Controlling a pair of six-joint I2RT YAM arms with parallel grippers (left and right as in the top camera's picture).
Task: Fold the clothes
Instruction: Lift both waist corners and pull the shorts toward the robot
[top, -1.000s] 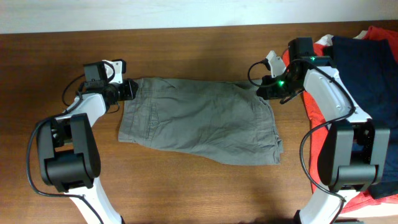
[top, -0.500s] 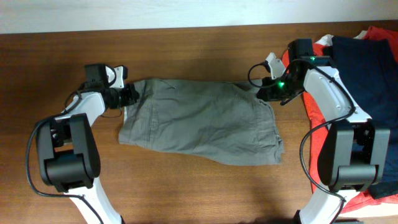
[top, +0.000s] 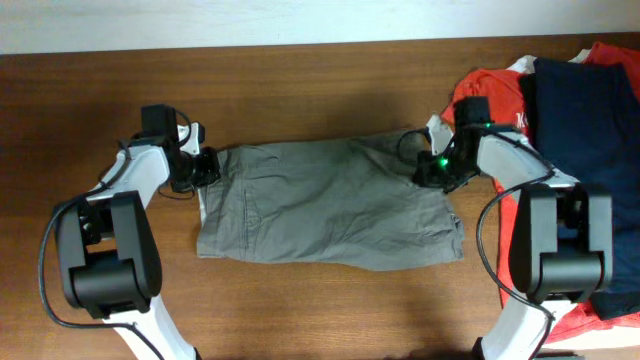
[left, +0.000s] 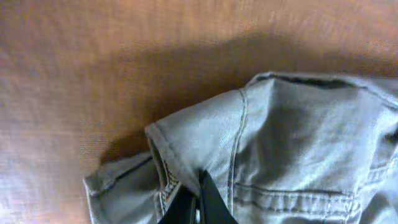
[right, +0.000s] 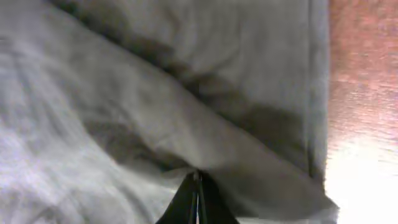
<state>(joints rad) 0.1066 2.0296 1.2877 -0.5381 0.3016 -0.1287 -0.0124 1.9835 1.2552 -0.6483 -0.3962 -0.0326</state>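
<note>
The grey-khaki shorts (top: 325, 205) lie spread across the middle of the wooden table, long side running left to right. My left gripper (top: 205, 167) is shut on the shorts' upper left corner; the left wrist view shows its fingertips (left: 198, 202) pinching a seamed fold of the grey cloth (left: 273, 137). My right gripper (top: 437, 170) is shut on the upper right corner; the right wrist view shows its fingertips (right: 196, 186) closed on a ridge of the cloth (right: 124, 93).
An orange-red T-shirt (top: 495, 95) and a dark navy garment (top: 585, 120) lie piled at the right edge of the table (top: 320, 90), next to my right arm. Bare wood shows behind and in front of the shorts.
Both grippers have drawn the shorts' far edge toward the front of the table. The right gripper moved down and slightly left, the left moved down, and the cloth now lies flatter and squarer.
</note>
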